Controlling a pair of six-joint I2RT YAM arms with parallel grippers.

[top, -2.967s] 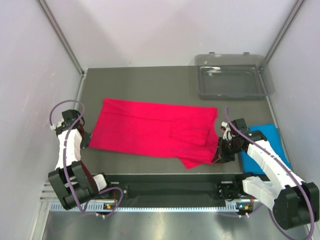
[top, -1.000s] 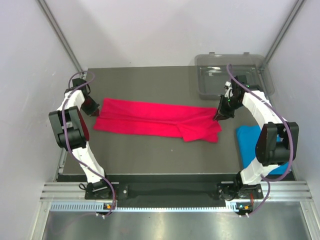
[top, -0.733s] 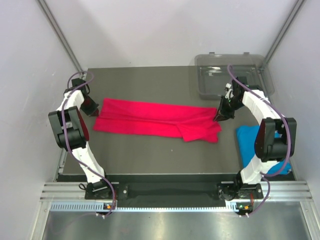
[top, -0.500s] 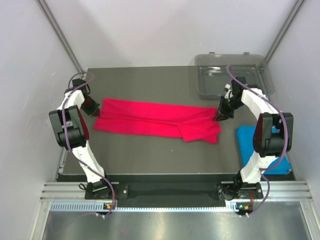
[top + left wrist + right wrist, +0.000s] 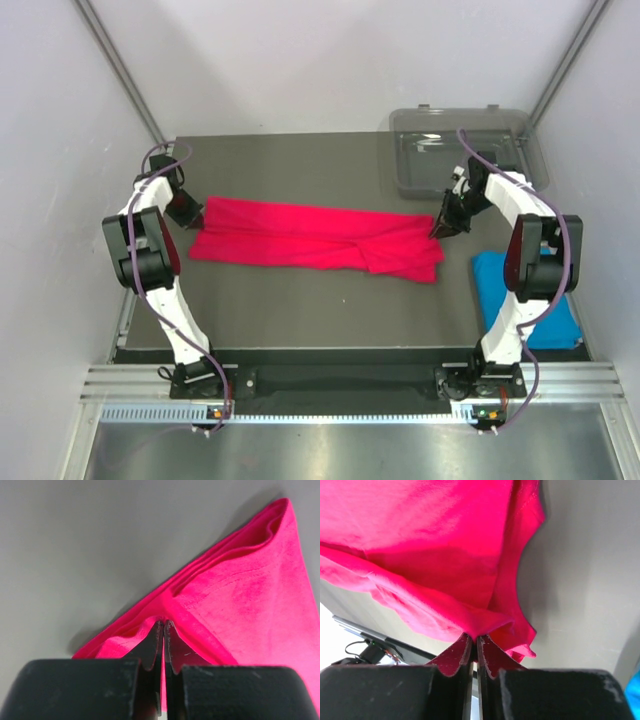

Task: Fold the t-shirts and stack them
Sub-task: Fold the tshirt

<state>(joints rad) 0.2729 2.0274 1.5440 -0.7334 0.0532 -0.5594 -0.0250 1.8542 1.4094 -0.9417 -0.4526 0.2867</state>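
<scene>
Nearest me on the right, the blue shirt (image 5: 493, 275) lies on the bench (image 5: 300, 310), partly hidden behind my right arm (image 5: 530, 260). Further in, the pink shirt (image 5: 320, 238) stretches across the bench as a long folded band running left to right, near the blue shirt but not touching it. My left tool (image 5: 163, 627) is clamped tight on the band's left end, with cloth bunched between its tips. My right tool (image 5: 476, 641) is pinched closed on the band's right end, a fold of pink caught between its tips. Beyond it, at the far right corner, sits the clear tray (image 5: 460, 190).
</scene>
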